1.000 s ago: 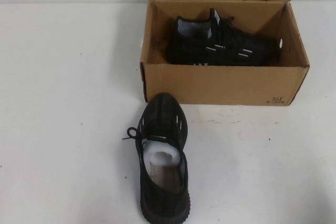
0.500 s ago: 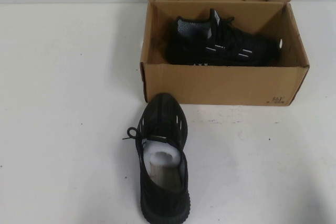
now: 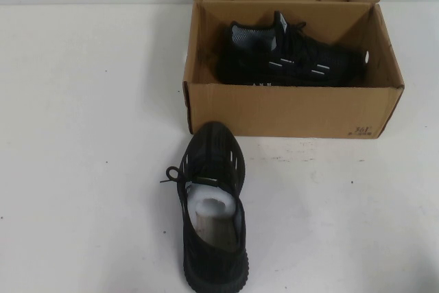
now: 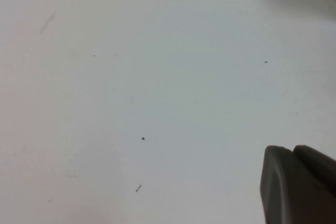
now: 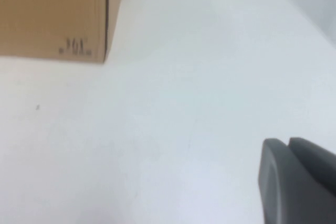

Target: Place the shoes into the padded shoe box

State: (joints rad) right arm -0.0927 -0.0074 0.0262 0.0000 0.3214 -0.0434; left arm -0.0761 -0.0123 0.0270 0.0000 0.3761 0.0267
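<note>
My left end effector (image 4: 299, 182) shows only as a dark grey corner in the left wrist view, above bare table (image 4: 131, 77). I cannot tell its state. It does not appear in the high view.

My right end effector (image 5: 296, 179) shows the same way in the right wrist view, above bare table, with a corner of the box (image 5: 52, 14) and its small dark print ahead. I cannot tell its state either. It holds nothing that I can see.

One shoe (image 3: 291, 56) already lies inside the box (image 3: 288, 111), on its side along the box's length, with its grey lining toward my left. The second shoe (image 3: 212, 211) stands upright on the table just in front of the box, toe close to the front wall near its left corner, heel toward me. White paper stuffing (image 3: 209, 205) fills the front of its opening; a lace loop trails to my left.

Handling judgement:
- The knit upper is probably soft and yields under pressure. The shoe is likely light.
- The sole is probably the stiffest part.
- The paper stuffing should keep the upper from collapsing.
- Best hold: across the midfoot or the heel collar, one finger on each side.
- Avoid the laces; they would slip and let the shoe swing.
- The shoe must be turned to lie lengthwise beside the first.
</note>
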